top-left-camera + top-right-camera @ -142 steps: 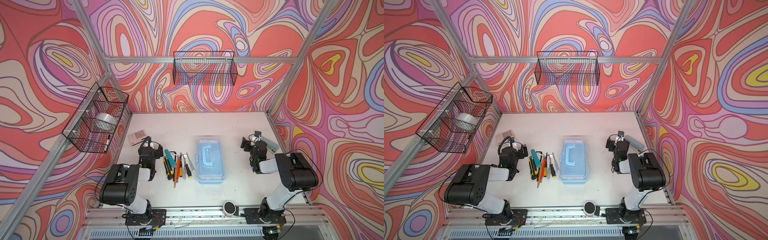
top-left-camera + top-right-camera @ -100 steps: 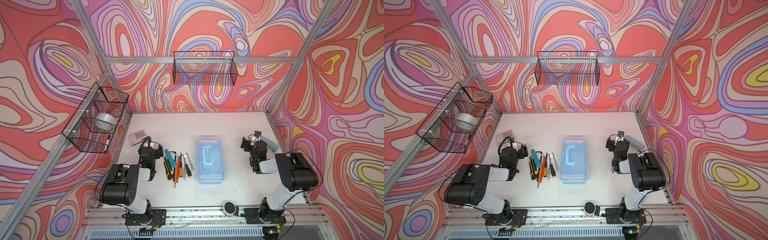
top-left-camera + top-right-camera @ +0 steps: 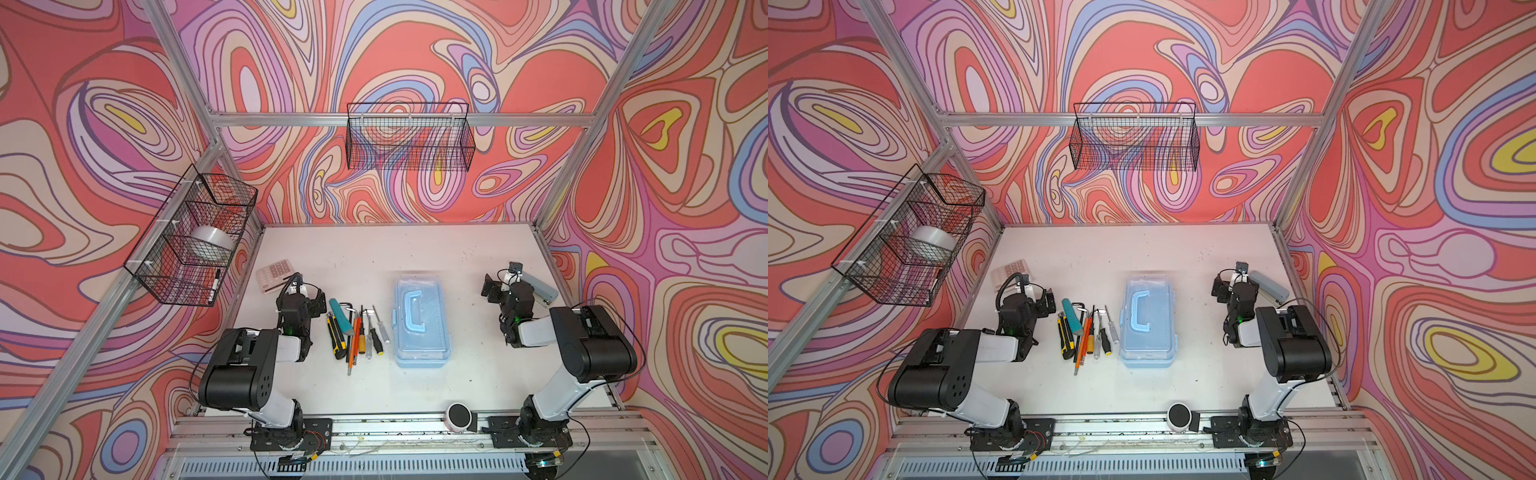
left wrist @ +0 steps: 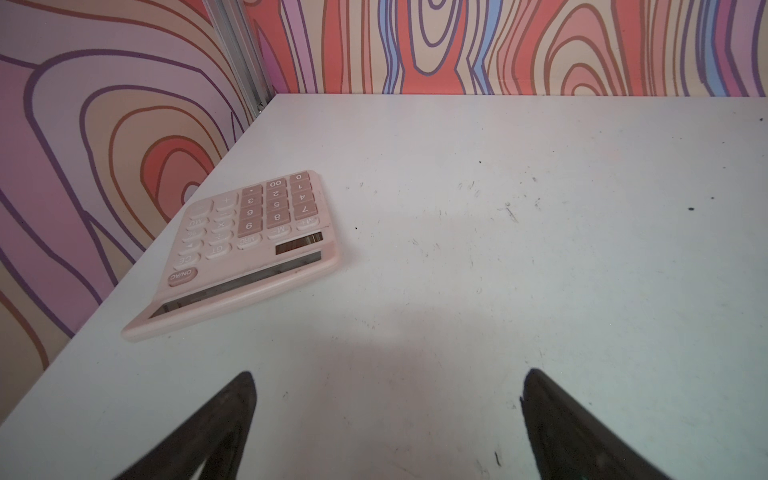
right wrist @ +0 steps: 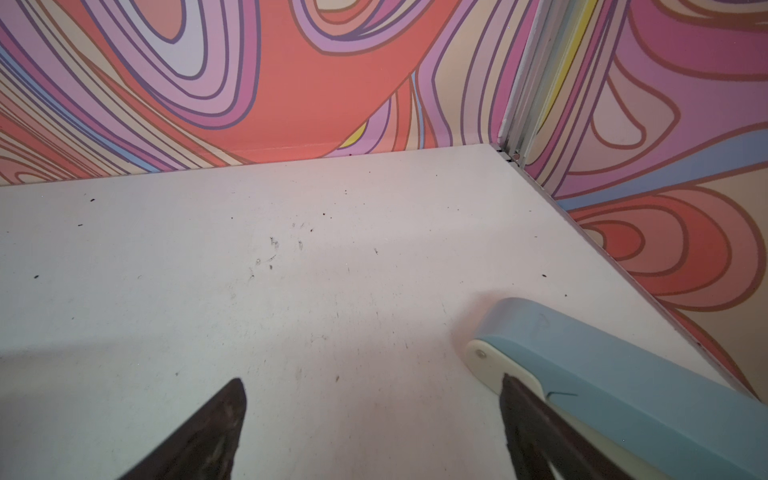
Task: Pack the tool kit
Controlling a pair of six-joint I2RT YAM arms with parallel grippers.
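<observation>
Tool kit case (image 3: 422, 322) sits lid-up at the middle of the table (image 3: 415, 257), handle on top. Loose tools (image 3: 357, 332) lie in a row just beside it, toward the left arm. Left gripper (image 4: 387, 374): jaws wide, empty, near calculator (image 4: 249, 245). Right gripper (image 5: 372, 378): jaws wide, empty, beside stapler (image 5: 623, 374).

Whole cell is viewed from high above the front rail (image 3: 395, 424) in both top views, tilted down at the table (image 3: 415, 257); nearly identical coverage is shared. Wrist views are set low, close over the table, faced toward the back wall (image 4: 498, 41). The calculator (image 4: 249, 249) is shared with the top views by left wrist, the stapler (image 5: 623, 382) by right. The case (image 3: 1148, 345) is caught only from above.
</observation>
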